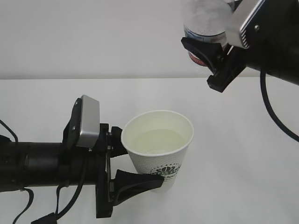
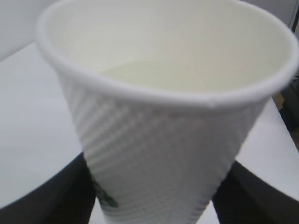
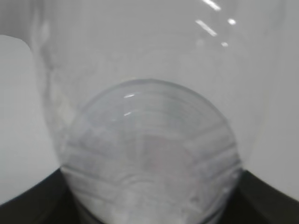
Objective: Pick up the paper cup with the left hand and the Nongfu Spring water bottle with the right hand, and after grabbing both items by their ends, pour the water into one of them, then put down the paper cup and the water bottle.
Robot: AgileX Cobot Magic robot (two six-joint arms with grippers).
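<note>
Low, level left hand (image 1: 133, 163), pincer around paper cup (image 1: 159, 142)

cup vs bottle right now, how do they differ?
The paper cup is opaque white; the water bottle is clear plastic. The cup stands upright, low by the table, water in it; the bottle is held high, partly out of frame. Shared: each is clamped in a gripper, left and right.

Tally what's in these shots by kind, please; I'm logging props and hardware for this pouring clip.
Paper cup, holding water: 1
Nongfu Spring water bottle: 1
Grippers: 2, the left hand closed around the cup, the right hand closed around the bottle
Table: 1
Total: 5
</note>
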